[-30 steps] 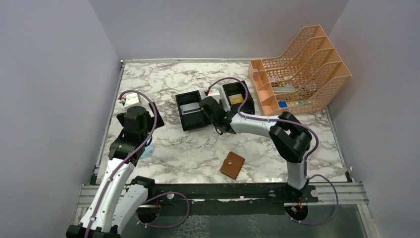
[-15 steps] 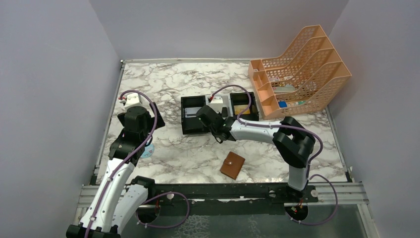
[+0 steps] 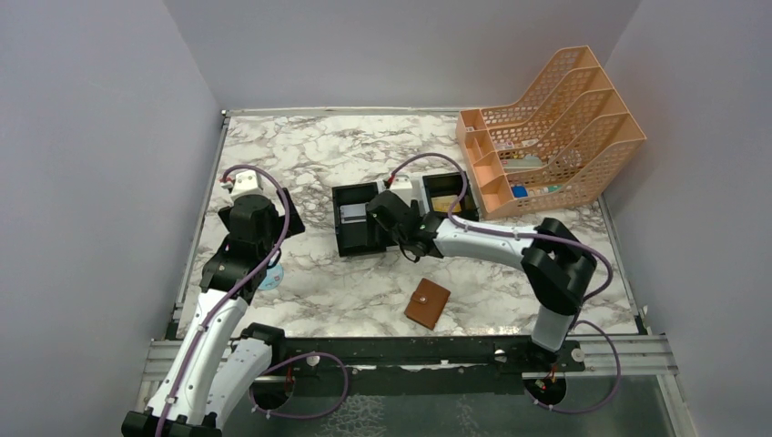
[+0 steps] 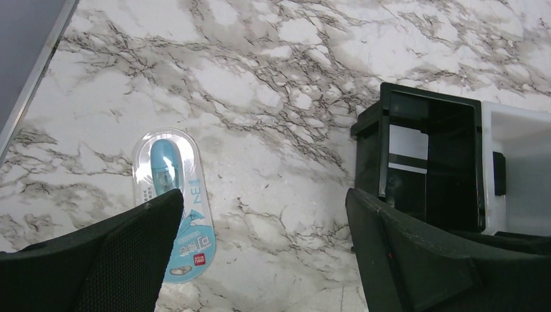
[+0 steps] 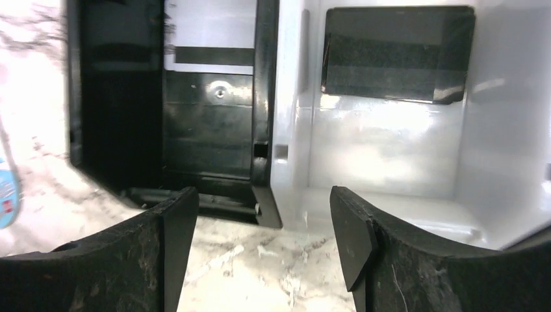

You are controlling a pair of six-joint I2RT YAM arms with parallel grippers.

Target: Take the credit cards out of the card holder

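The brown leather card holder (image 3: pixel 427 303) lies closed on the marble table, near the front, with no gripper on it. A pale grey card (image 3: pixel 350 213) lies in the left black compartment of the tray. It also shows in the left wrist view (image 4: pixel 406 146) and the right wrist view (image 5: pixel 208 36). A gold-tan card (image 3: pixel 443 202) lies in the right black compartment. My right gripper (image 3: pixel 407 248) (image 5: pixel 263 201) is open and empty, low at the tray's near edge. My left gripper (image 3: pixel 240 259) (image 4: pixel 263 201) is open and empty above the table at the left.
The black-and-white three-compartment tray (image 3: pixel 339 238) stands mid-table, with a small black block (image 5: pixel 396 55) in its white middle compartment. A blue blister pack (image 4: pixel 172 201) lies by my left gripper. An orange mesh file rack (image 3: pixel 546 127) stands at the back right.
The tray has shifted nearer and to the right and turned squarer. My right gripper has drawn back with it to its near edge. The left arm and card holder have not moved.
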